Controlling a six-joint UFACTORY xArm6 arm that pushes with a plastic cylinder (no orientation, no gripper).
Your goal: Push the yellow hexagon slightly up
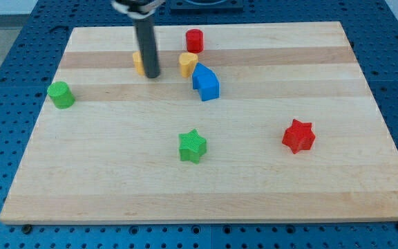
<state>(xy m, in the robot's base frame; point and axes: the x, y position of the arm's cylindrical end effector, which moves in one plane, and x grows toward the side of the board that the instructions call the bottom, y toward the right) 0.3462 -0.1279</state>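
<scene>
The yellow hexagon (pixel 138 62) lies near the view's top, left of centre, mostly hidden behind my rod. My tip (pixel 151 75) rests on the board just right of and slightly below the hexagon, touching or nearly touching it. A second yellow block (pixel 188 63), rounded like a heart, sits a little to the right of the tip.
A red cylinder (pixel 195 40) stands above the yellow heart. A blue block (pixel 206 83) lies just below and right of the heart. A green cylinder (pixel 61 95) is at the left edge. A green star (pixel 192 146) and a red star (pixel 298 135) lie lower down.
</scene>
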